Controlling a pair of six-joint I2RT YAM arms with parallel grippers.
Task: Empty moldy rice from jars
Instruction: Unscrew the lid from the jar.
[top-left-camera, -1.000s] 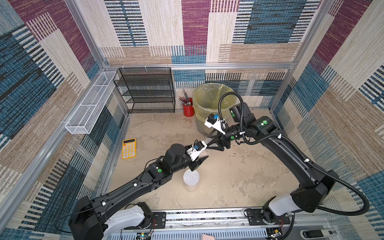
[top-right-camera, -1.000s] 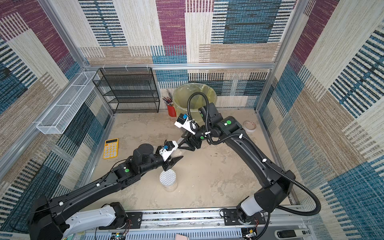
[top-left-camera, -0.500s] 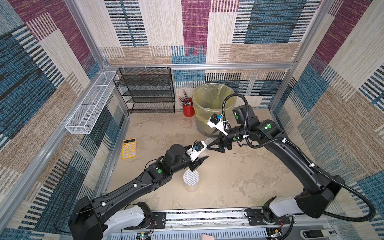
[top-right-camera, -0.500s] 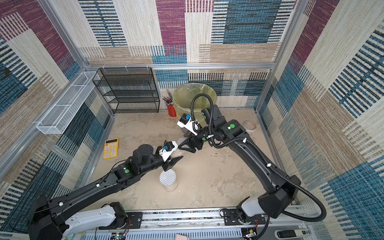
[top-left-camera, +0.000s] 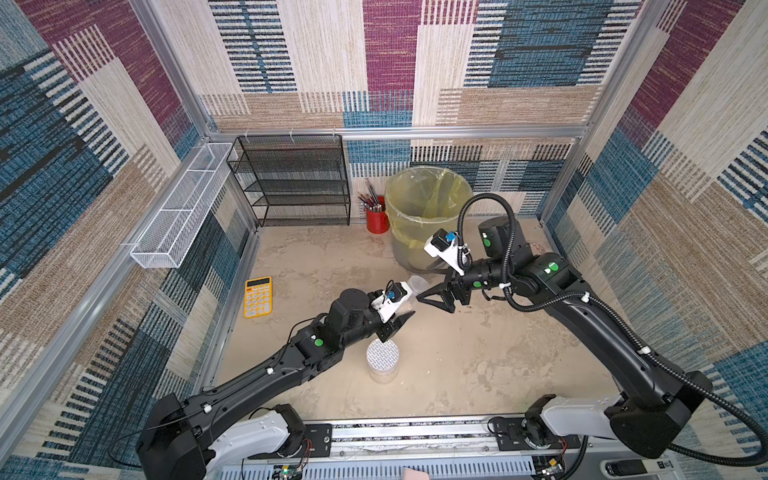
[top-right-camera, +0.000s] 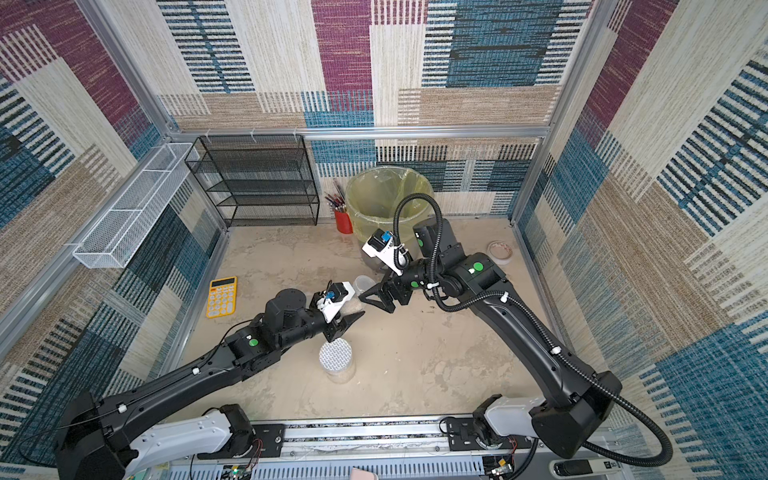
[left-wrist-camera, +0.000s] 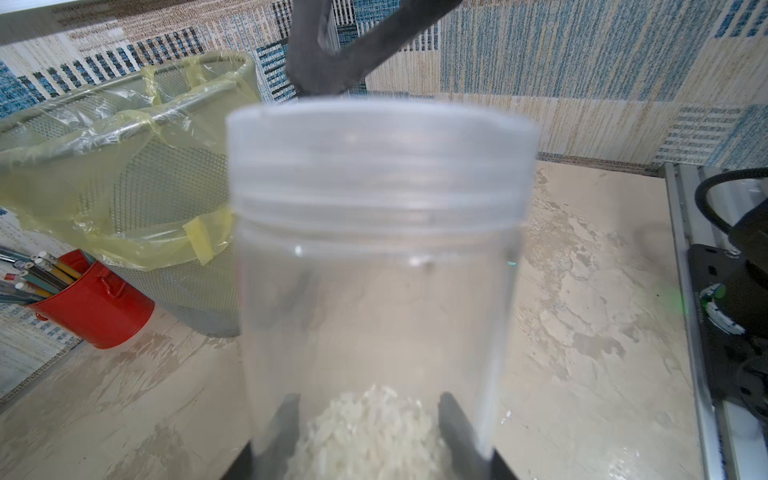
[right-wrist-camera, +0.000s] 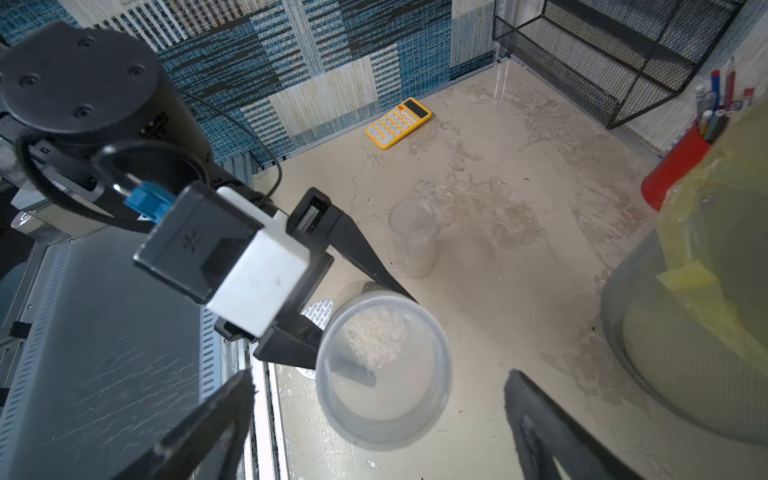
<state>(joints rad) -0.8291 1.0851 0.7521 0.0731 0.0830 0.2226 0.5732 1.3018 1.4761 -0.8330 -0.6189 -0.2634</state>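
My left gripper (top-left-camera: 400, 323) is shut on a clear jar (left-wrist-camera: 374, 249) with a clear lid, held off the floor roughly upright, tilted toward my right gripper. Its dark fingers (left-wrist-camera: 286, 428) clamp the base end, where the moldy rice (left-wrist-camera: 370, 428) lies as a pale heap. The lid end of that jar (right-wrist-camera: 384, 370) faces my right gripper (right-wrist-camera: 374, 419), which is open; its jaws stand wide on either side of the lid without touching it. A second clear jar (top-left-camera: 417, 284) stands upright on the floor behind. A jar with a white grid lid (top-left-camera: 382, 358) stands in front of my left gripper.
A mesh bin lined with a yellow bag (top-left-camera: 428, 216) stands at the back, with a red pencil cup (top-left-camera: 377, 220) beside it. A black wire shelf (top-left-camera: 291, 183) sits at the back left, a yellow calculator (top-left-camera: 258, 297) lies left, and a tape roll (top-right-camera: 500, 251) lies right.
My right gripper has opened wider and shifted slightly sideways near the lid of the held jar. The left arm and its jar have stayed put.
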